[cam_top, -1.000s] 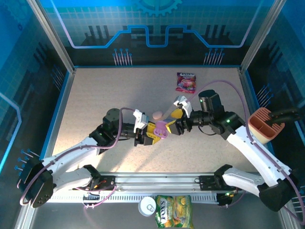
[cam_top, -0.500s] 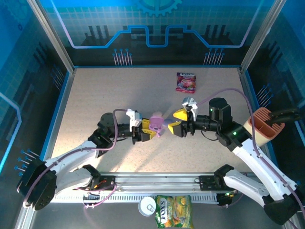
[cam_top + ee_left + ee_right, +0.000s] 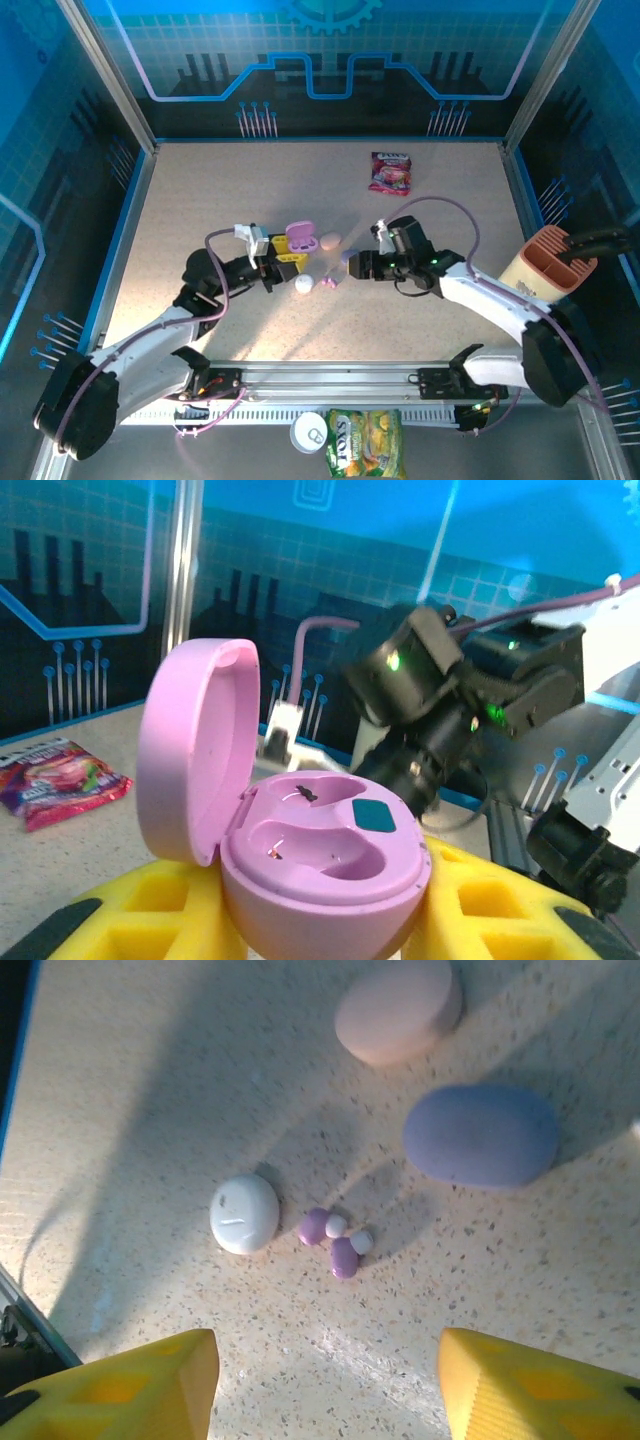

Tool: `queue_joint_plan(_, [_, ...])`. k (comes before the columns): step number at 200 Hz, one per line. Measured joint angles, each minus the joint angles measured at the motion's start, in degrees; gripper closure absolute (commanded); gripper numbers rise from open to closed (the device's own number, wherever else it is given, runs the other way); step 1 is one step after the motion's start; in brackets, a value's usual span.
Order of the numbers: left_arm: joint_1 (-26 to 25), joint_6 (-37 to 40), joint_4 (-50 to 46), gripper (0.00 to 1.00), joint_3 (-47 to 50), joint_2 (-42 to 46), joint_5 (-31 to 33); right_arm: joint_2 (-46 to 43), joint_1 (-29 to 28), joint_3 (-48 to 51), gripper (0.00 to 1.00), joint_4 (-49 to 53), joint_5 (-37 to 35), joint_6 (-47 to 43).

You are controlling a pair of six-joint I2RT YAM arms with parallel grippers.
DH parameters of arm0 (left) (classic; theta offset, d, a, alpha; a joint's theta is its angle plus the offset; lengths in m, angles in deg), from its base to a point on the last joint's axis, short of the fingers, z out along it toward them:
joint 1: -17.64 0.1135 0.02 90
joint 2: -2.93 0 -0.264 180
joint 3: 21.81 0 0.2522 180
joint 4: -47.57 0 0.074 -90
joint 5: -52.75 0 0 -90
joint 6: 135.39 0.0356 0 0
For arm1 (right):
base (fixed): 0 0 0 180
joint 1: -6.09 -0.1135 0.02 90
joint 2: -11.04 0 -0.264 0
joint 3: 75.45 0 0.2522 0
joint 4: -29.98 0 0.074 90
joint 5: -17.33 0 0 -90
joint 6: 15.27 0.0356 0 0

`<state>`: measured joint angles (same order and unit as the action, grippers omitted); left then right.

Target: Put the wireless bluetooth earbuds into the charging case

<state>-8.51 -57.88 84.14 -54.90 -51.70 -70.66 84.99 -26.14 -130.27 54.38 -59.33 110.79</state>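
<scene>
Right fingers (image 3: 130, 1380) spread; earbuds (image 3: 335, 1240) beside white case (image 3: 245, 1214), possibly touching; pink case (image 3: 398, 1010) near.

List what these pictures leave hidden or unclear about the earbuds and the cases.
1. Top view: the earbuds are too small to count.
2. Left wrist view: the base of the open charging case is cut off by the bottom edge.
3. Right wrist view: the pink case, purple case and white case are shut, hiding their contents.
</scene>
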Motion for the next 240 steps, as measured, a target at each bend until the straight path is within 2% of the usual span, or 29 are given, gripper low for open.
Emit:
queue_joint_plan(48, [0.39,-0.15,-0.52,0.69,0.00,2.60,0.81,12.55,-3.58,-2.54,0.40,-2.93,0.26,1.25])
queue_joint_plan(135, [0.44,-0.13,-1.95,0.69,0.00,2.86,0.61,29.18,-7.63,-17.94,0.39,-3.04,-3.34,-4.11])
queue_joint_plan(175, [0.44,-0.09,-3.06,0.69,0.00,3.10,0.63,31.82,-7.63,-19.37,0.41,-1.57,-2.40,-6.10])
queue_joint_plan(240, [0.44,-0.09,-3.52,0.69,0.00,3.10,0.61,29.35,-7.91,-15.17,0.41,-3.26,-1.81,-6.27])
